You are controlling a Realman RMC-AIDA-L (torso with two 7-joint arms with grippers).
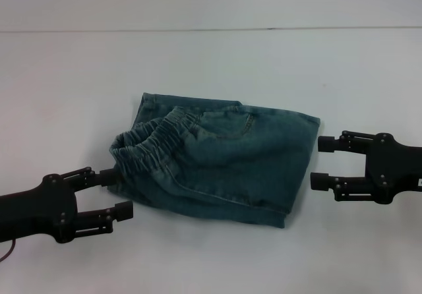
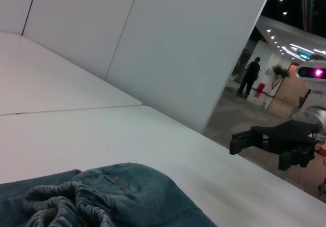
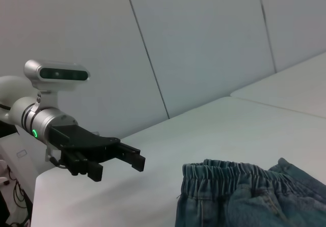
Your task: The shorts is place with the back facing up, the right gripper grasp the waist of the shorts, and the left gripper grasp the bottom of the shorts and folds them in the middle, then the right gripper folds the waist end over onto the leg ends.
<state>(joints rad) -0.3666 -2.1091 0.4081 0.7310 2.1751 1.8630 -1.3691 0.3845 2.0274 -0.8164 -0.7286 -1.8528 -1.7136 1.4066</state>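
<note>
Folded shorts [image 1: 217, 159] lie mid-tabletop [image 1: 211, 63], elastic waist turned toward my left side. My left hand [image 1: 119, 193] — fingers spread, holding nothing — sits just beside the waist. My right hand [image 1: 321, 162] — likewise spread and empty — hovers just off the opposite edge.

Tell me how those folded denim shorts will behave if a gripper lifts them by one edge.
The shorts would probably droop and unfold: they are soft denim, lying in loose, rumpled layers on the table. The gathered elastic waistband looks bunchy, so it likely offers an easier pinch than the flat edges. Both the left gripper and right gripper are open beside them, holding nothing.
</note>
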